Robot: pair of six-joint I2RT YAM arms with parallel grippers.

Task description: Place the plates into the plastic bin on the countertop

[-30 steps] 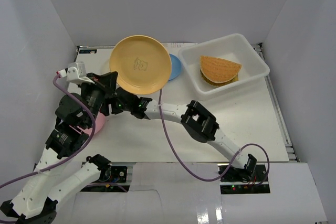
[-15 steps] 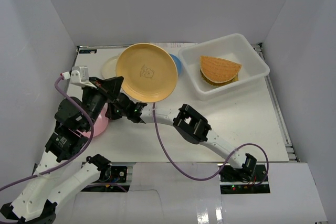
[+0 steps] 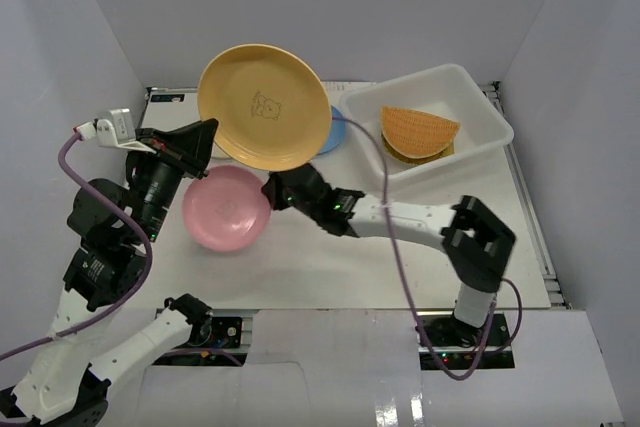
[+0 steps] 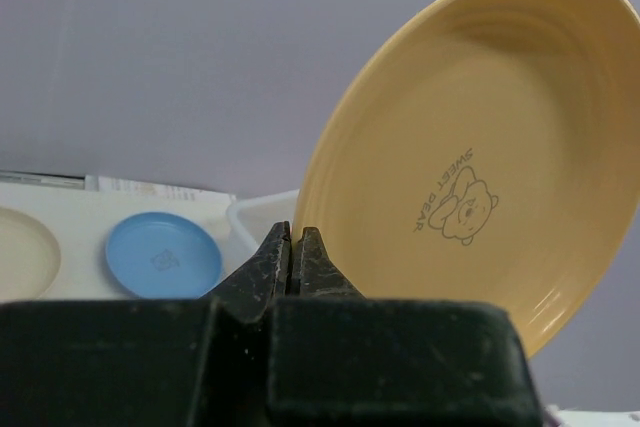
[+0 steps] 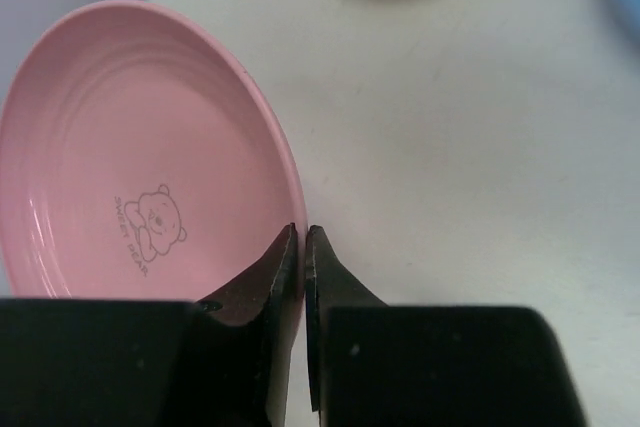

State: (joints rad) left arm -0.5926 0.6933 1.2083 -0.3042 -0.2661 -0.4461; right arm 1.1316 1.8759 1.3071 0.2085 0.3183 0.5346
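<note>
My left gripper [image 3: 208, 130] is shut on the rim of an orange-yellow plate [image 3: 265, 105], which it holds tilted in the air above the back left of the countertop [image 3: 400, 257]. In the left wrist view the left gripper [image 4: 295, 237] pinches that plate [image 4: 470, 147] at its left edge. My right gripper [image 3: 268, 191] is shut on the right rim of a pink plate [image 3: 226, 208]; the right wrist view shows the right gripper [image 5: 303, 237] with the pink plate's [image 5: 130, 167] rim between its fingers. A blue plate [image 4: 163, 253] and a cream plate [image 4: 25, 252] lie flat. The plastic bin [image 3: 470, 92] stands at the back right.
A fan-shaped bamboo tray [image 3: 418, 129] lies on another woven tray inside the bin. Grey walls close in the countertop on three sides. The right arm's forearm [image 3: 420, 217] stretches low across the middle. A purple cable [image 3: 385, 197] loops over it.
The right gripper has shut on the pink plate's rim and drawn it to the right, and its elbow has swung right. The left arm has carried the orange-yellow plate up and to the left.
</note>
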